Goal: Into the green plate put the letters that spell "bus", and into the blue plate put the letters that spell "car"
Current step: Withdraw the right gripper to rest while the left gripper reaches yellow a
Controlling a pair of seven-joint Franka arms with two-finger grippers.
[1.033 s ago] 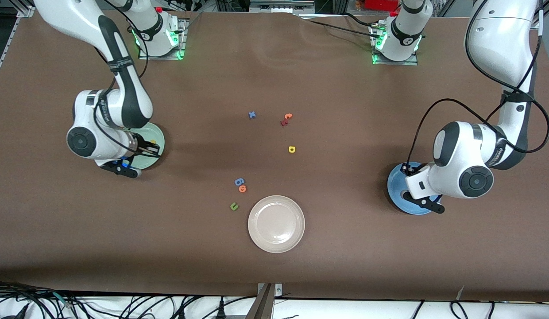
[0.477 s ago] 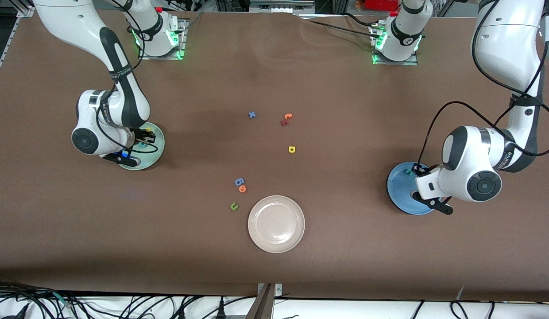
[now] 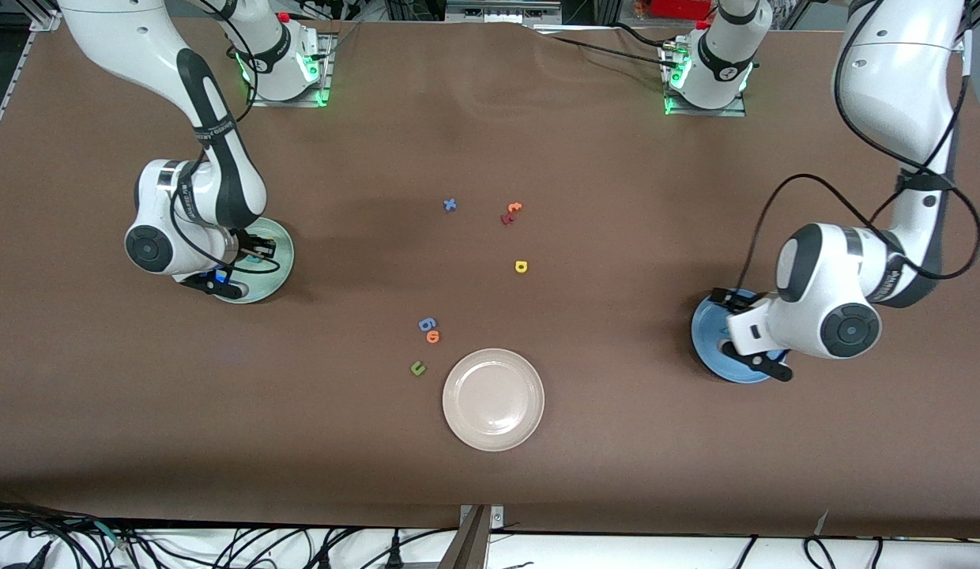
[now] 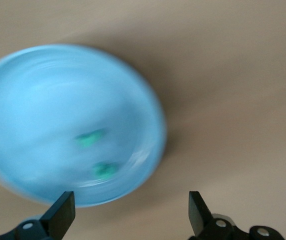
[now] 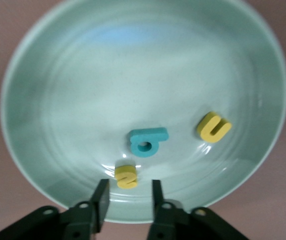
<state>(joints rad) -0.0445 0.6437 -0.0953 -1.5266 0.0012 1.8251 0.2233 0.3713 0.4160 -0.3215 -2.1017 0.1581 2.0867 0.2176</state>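
The front camera looks down from high across the table (image 3: 490,474), facing both bases. The right wrist camera looks closely down into the green plate (image 5: 48,150), the left wrist camera onto the blue plate (image 4: 33,100); the front view shares both plates.

The only readable signs are the foam letters (image 3: 521,266) on the table.
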